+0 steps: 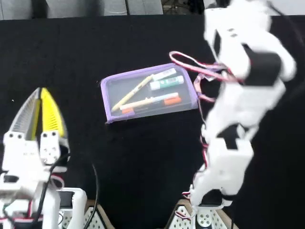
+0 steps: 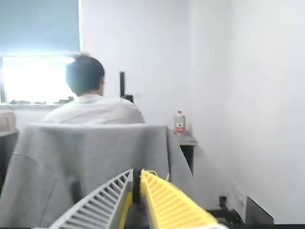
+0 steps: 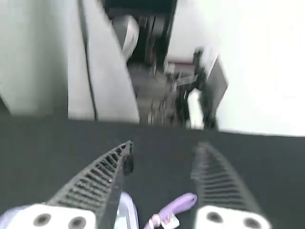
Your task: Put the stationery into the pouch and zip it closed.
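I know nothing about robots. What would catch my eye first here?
The clear, purple-edged pouch in the middle of the black table, with stationery inside it. Next, the big white right arm looming by the pouch's right end, and the left gripper with one yellow finger, shut, at the near left.

Near the centre of the black cloth tabletop (image 1: 143, 157), the clear rectangular plastic pouch (image 1: 104, 100) is edged in lilac. Through it show a pale yellow pencil (image 1: 133, 91), a white marker banded green (image 1: 167, 84) and a cream pen with orange ends (image 1: 157, 100). At eight o'clock the left gripper (image 1: 40, 90) pairs a bright yellow ribbed finger (image 1: 51, 114) with a grey one. At three o'clock the white right arm (image 1: 238, 105) carries black blocks and red-and-pink wires (image 1: 190, 62), and both ribbed fingers of the right gripper (image 3: 164, 152) are grey.
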Controlling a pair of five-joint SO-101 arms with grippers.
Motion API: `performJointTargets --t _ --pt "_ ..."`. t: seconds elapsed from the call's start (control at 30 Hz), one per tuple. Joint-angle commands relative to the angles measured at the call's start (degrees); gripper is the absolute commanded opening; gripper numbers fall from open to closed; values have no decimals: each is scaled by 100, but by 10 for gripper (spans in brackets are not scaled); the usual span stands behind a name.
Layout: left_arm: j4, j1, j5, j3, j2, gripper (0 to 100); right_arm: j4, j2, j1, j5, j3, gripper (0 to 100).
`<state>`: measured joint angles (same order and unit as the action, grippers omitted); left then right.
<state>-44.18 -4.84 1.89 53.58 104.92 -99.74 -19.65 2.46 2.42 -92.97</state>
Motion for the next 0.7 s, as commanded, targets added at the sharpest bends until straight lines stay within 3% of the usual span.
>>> performJointTargets --t 0.0,0.2,0.4,0.67 --pt "-1011 -110 -70 -1121 -26 29 -149 971 255 -325 -277 13" --pt "-2892 338 -70 -2545 -26 29 -158 1921 791 -343 -268 28" --pt "-3903 409 -70 -3081 -18 29 -167 2756 862 -343 -84 28" --pt "-5099 400 -70 -3451 -18 29 -149 4743 826 -343 2826 28"
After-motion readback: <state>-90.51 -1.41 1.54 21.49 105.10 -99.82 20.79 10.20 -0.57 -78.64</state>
